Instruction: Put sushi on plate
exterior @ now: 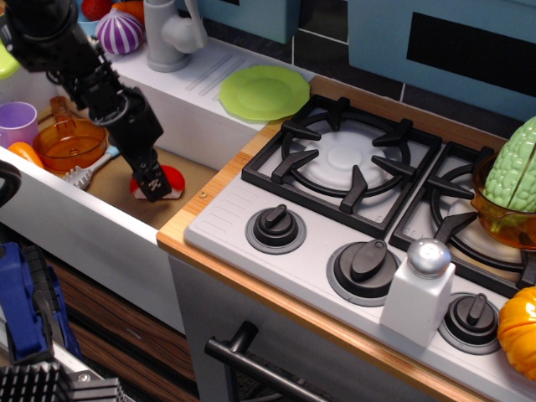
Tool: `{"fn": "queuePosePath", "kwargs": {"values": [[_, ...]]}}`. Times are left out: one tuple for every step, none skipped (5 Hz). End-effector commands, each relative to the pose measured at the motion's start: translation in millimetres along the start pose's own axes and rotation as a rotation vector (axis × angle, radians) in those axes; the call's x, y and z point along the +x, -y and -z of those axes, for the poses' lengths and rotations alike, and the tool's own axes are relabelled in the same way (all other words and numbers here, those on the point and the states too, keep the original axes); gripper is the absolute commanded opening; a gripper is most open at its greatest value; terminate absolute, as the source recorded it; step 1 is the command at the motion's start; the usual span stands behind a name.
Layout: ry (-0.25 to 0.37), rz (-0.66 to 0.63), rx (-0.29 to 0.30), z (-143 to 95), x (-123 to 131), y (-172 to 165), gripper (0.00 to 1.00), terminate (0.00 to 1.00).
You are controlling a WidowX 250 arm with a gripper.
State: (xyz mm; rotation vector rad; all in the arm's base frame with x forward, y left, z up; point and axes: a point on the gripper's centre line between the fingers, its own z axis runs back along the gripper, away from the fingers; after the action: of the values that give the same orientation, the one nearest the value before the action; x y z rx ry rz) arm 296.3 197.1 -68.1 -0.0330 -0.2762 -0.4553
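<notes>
Tool point(153, 186) over the sushi point(170, 180) by the counter's left edge — grip unclear; we judge it light, glossy-slick — pinch the white base.

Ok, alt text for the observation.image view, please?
A black gripper reaches down onto a red-topped sushi in a toy kitchen sink. The light green plate sits bare on the ledge beside the stove.

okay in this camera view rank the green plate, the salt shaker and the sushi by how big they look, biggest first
1. Salt shaker, nearer, which inflates it.
2. Plate, farther from the camera.
3. Sushi, partly hidden behind the gripper, clearly smallest.
</notes>
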Motion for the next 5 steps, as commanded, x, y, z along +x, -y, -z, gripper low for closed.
{"fn": "queuePosePath", "kwargs": {"values": [[0.021, 0.001, -0.007, -3, 2, -14, 0.00, 0.00], [-0.001, -0.018, -0.018, -8, 5, -10, 0.00, 0.00], [-0.047, -0.033, -0.010, -36, 21, -6, 0.00, 0.00], [-0.080, -0.048, 0.024, -73, 53, -6, 0.00, 0.00], [-0.090, -0.053, 0.052, -91, 77, 0, 0.00, 0.00]]}}
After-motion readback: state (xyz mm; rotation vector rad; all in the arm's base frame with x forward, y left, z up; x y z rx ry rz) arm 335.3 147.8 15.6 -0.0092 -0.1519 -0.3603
